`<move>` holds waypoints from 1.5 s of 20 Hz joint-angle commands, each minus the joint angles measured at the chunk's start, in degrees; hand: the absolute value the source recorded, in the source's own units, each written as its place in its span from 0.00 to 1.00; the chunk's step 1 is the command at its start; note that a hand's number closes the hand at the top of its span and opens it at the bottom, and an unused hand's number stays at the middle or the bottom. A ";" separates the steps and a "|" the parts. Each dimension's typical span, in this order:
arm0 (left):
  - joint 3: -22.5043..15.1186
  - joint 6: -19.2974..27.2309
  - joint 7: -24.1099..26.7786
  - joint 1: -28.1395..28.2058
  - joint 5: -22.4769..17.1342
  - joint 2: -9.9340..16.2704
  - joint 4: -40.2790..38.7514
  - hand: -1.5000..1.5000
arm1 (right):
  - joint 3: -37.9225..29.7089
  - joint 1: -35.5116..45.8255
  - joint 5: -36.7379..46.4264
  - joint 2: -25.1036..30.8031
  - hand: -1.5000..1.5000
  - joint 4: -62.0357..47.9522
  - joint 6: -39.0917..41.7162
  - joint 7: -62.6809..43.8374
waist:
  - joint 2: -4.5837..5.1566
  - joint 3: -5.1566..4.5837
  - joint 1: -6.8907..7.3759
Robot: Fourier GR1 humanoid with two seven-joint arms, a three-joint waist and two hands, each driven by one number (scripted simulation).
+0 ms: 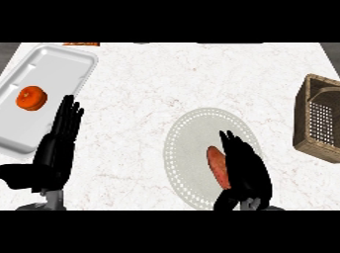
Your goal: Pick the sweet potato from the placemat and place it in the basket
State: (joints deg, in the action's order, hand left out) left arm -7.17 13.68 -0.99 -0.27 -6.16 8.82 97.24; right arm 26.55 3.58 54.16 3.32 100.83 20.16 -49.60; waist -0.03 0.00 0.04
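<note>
Okay, nearest first.
right hand (243, 170): black, fingers straight and together, lying along the right flank of the sweet potato, not curled round it.
sweet potato (217, 165): elongated, smooth orange-red, lying on the placemat.
placemat (191, 148): round, pale grey-green, dotted border.
left hand (56, 146): black, resting open, fingers up, thumb out to the side, at lower left.
counter (165, 84): white marbled stone.
basket (330, 121): brown woven wicker, boxy, right edge, well apart from the placemat.
tray (53, 64): white, rounded rectangle, glossy, holding a round orange fruit (31, 98).
</note>
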 commanded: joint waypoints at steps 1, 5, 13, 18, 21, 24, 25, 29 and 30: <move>0.40 -0.47 0.32 -1.83 2.50 -1.63 -2.49 0.50 | -0.12 -2.50 0.27 0.03 0.00 1.82 0.54 0.92 | 0.00 0.00 -0.11; -0.14 -1.29 1.20 2.37 2.74 -2.94 0.81 0.50 | -1.35 0.63 1.20 -1.61 0.00 -4.10 -0.29 2.65 | 0.00 0.00 0.08; 4.44 -3.34 -2.61 -4.79 1.82 -2.33 -1.98 0.50 | -3.22 -0.68 2.65 -1.29 0.00 -8.49 -3.57 6.45 | 0.02 0.00 -0.09; 1.41 -2.83 -4.68 3.10 4.27 -2.60 7.65 0.50 | -3.49 3.36 3.47 -3.26 0.00 -18.22 -10.24 9.20 | 0.00 0.02 0.34; 5.19 -6.97 4.52 2.24 1.44 -2.58 -2.89 0.50 | -2.22 -0.78 2.13 -2.06 1.00 -9.60 -0.83 7.37 | 0.00 -0.02 -0.05; 5.77 -5.92 -0.11 -0.92 1.18 -2.94 -1.85 0.50 | -0.68 0.59 4.41 -0.23 1.00 -15.05 -3.30 12.94 | 0.02 0.00 0.00; 6.03 -6.27 1.77 -2.02 2.11 -2.51 -3.72 0.50 | -0.74 -1.33 4.12 1.52 1.00 -15.08 -4.18 15.38 | 0.03 0.00 -0.10; 4.53 -6.50 4.43 3.18 3.12 -4.07 -0.85 0.50 | -2.65 0.34 4.11 2.68 1.00 -11.62 -0.87 15.80 | -0.03 0.00 0.01; 4.01 -6.82 2.48 4.86 2.95 -3.77 1.42 0.50 | 0.03 2.07 6.47 -1.18 1.00 -14.74 -1.58 12.81 | -0.03 0.00 0.17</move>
State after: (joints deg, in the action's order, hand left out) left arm -2.51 7.63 1.46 1.15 -3.44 5.24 95.87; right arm 24.65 5.44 58.55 3.15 86.84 17.22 -35.78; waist -0.30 -0.14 0.13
